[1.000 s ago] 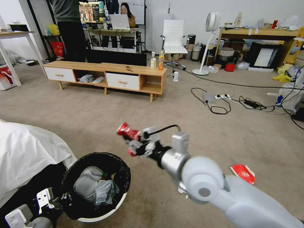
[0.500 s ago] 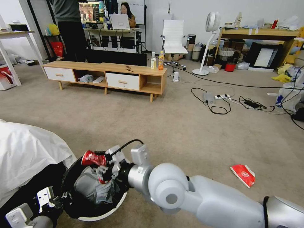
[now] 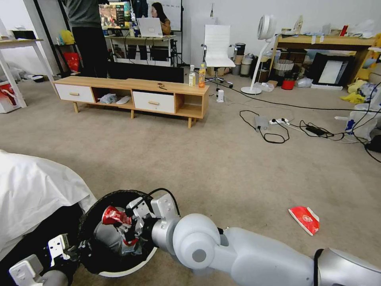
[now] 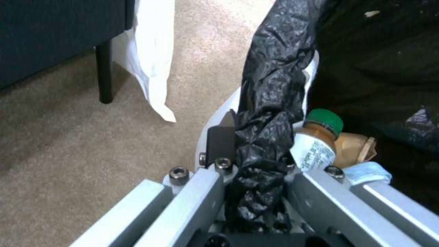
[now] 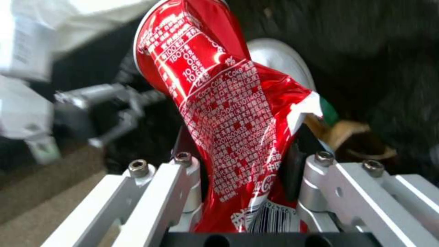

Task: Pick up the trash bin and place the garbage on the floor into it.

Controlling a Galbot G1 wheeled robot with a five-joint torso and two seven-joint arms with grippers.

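Note:
The trash bin (image 3: 133, 267), white with a black bag, hangs at the lower left. My left gripper (image 3: 73, 251) is shut on its near rim, and the left wrist view shows the left gripper (image 4: 258, 164) clamping the rim and the crinkled black bag (image 4: 274, 85). Inside lie a green-capped bottle (image 4: 320, 137), a brown paper bag (image 4: 356, 149) and pale tissues (image 3: 104, 234). My right gripper (image 3: 125, 227) is over the bin's mouth, shut on the crushed red can (image 3: 115, 216); in the right wrist view the can (image 5: 228, 120) stands between the fingers (image 5: 183, 178). A flat red packet (image 3: 304, 219) lies on the carpet at the right.
A white-draped piece of furniture (image 3: 35, 190) stands close on the left. A low wooden TV stand (image 3: 135, 95) with two upright drink bottles (image 3: 197, 76) is ahead. Cables and a power strip (image 3: 278, 127) lie at the right, a standing fan (image 3: 260, 51) behind them.
My right arm has swung left and down with the red can, from above the open carpet to over the bin's mouth. The left gripper and bin have stayed put.

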